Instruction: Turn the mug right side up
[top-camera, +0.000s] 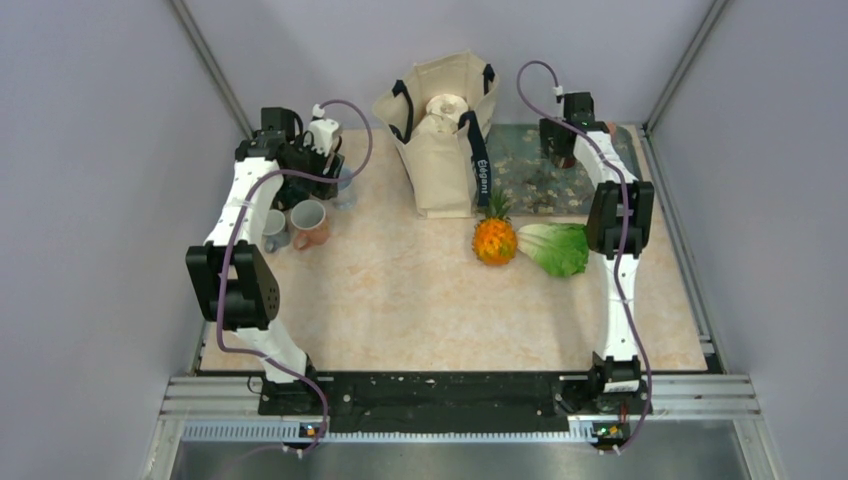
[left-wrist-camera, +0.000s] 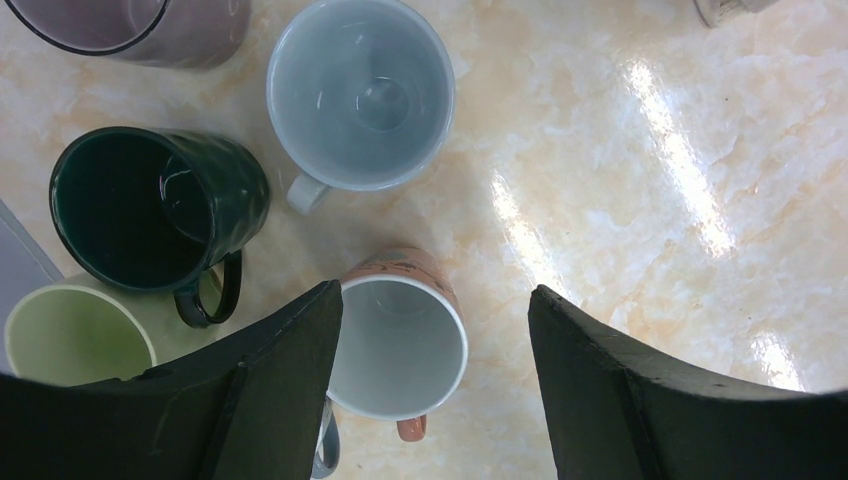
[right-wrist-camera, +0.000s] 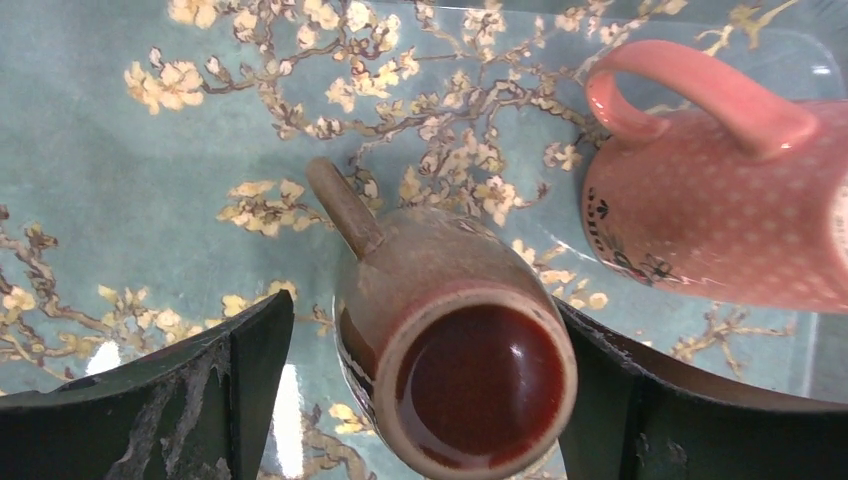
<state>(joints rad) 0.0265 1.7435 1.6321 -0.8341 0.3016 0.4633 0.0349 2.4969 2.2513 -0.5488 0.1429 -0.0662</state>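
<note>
From above, I am seeing the left end effector (top-camera: 305, 165) hovering over a cluster of mugs (top-camera: 300, 222) on the left of the tabletop (top-camera: 400, 300). The right end effector (top-camera: 560, 140) is reaching over the flowered tray (top-camera: 530, 185) at the far right.

Through the left wrist, the jaws are standing open above an orange mug (left-wrist-camera: 400, 340) — every mug in this view is sitting mouth-up.

Through the right wrist, the jaws are gaping open on either side of the brown mug (right-wrist-camera: 470, 380). It is standing on the tray with its mouth facing down, and nothing is gripping it. I am judging the turn itself still to be done — what is next is gripping it. The pink mug (right-wrist-camera: 720, 200) just beside it seems to be standing upside down.
</note>
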